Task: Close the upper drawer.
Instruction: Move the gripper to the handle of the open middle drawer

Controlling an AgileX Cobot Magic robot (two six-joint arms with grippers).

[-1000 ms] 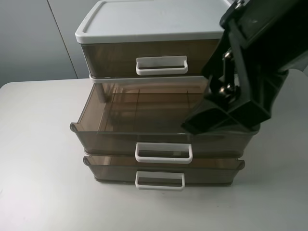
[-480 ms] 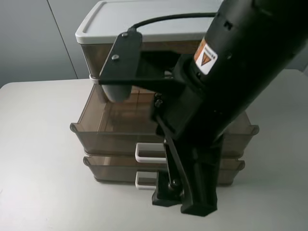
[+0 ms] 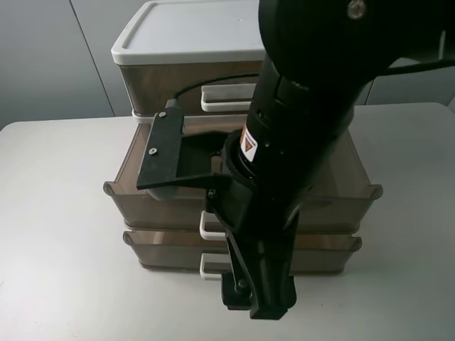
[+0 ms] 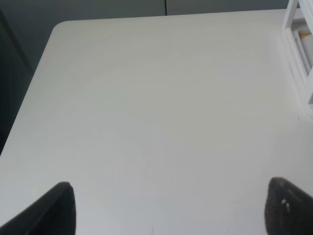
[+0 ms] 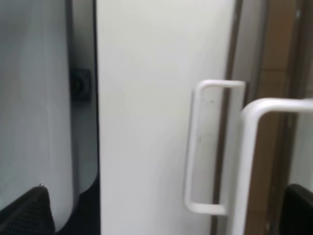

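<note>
White desk, grey panels behind. The drawer, second in the mid-desk stack, juts nearward, long axis left-right. Right pincer gapes empty before it; left pincer gapes empty over the desk.

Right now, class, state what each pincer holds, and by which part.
Nothing. The left pincer is open over the table; the right pincer is open facing two drawer handles, gripping neither.
</note>
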